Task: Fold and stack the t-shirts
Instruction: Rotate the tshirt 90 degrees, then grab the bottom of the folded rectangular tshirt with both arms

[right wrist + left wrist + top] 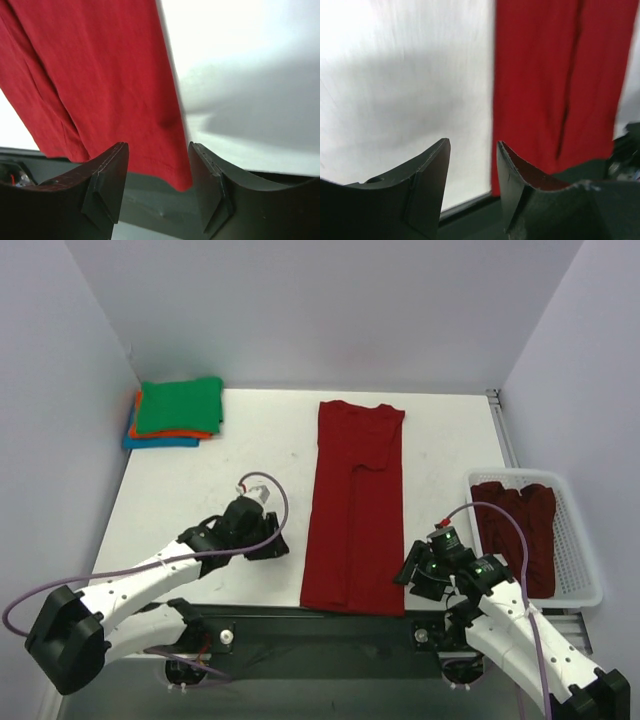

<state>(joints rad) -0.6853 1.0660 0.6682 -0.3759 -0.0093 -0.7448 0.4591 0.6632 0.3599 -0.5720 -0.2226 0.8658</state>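
1. From above, a long dark red t-shirt, folded lengthwise into a strip, lies flat mid-table, running near to far.
2. A folded stack, green over orange and blue, sits in the far left corner. Only the top view shows it.
3. The white basket at the right edge holds more dark red shirts, also seen only from above.
4. The left gripper hangs just left of the strip's near end. Its wrist view shows parted jaws with nothing between them.
5. The right gripper sits just right of the strip's near right corner. Its wrist view shows released jaws, with that corner lying beyond the gap, not pinched.
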